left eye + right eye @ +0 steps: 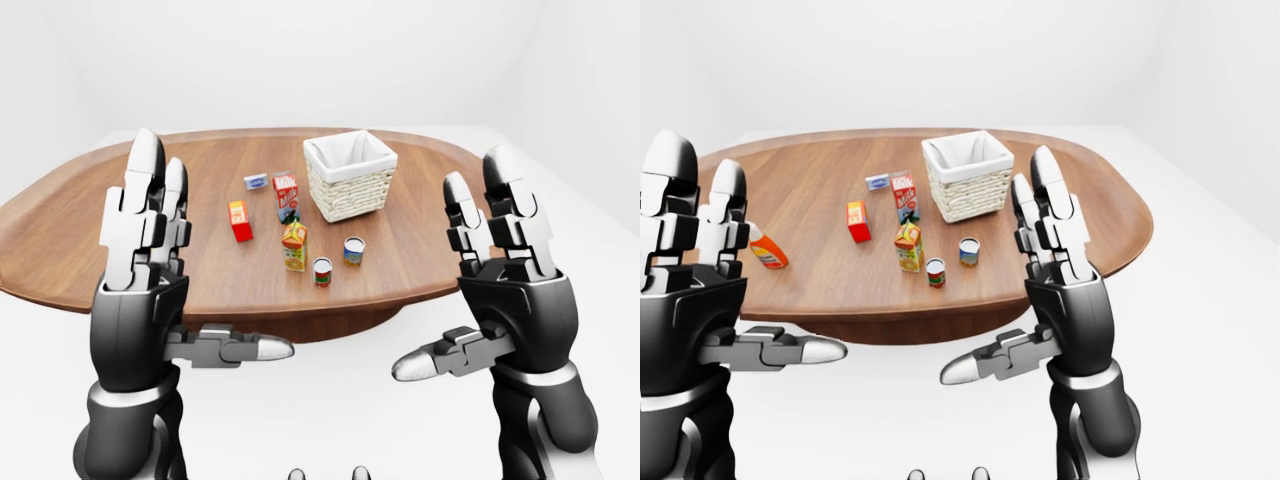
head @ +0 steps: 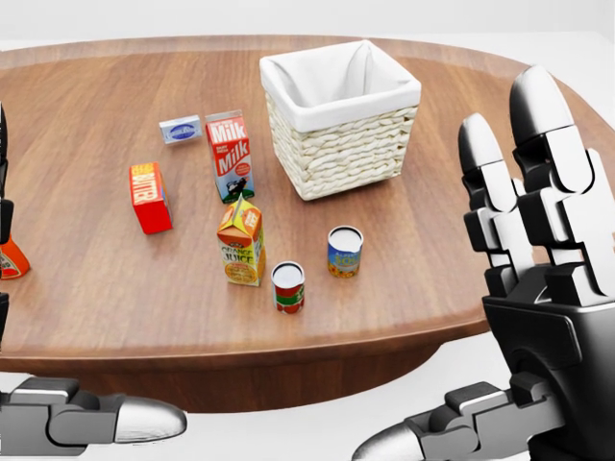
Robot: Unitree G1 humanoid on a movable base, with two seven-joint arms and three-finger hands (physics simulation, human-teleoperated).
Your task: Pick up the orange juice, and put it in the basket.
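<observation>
The orange juice carton (image 2: 241,243) stands upright on the round wooden table (image 2: 432,240), near the middle of the head view. The wicker basket (image 2: 348,158) with a white liner stands up and to the right of it, empty. My right hand (image 2: 447,279) is held up at the right edge, fingers straight, thumb out, open and holding nothing. My left hand (image 1: 205,265) is raised the same way at the left, open and empty. Both hands are short of the table's near edge, well apart from the carton.
A milk carton (image 2: 229,157) stands just above the juice, with a red box (image 2: 150,197) and a small blue box (image 2: 181,129) to its left. A red can (image 2: 287,287) and a blue-yellow can (image 2: 344,252) stand close to the juice's right. An orange bottle (image 1: 767,250) lies far left.
</observation>
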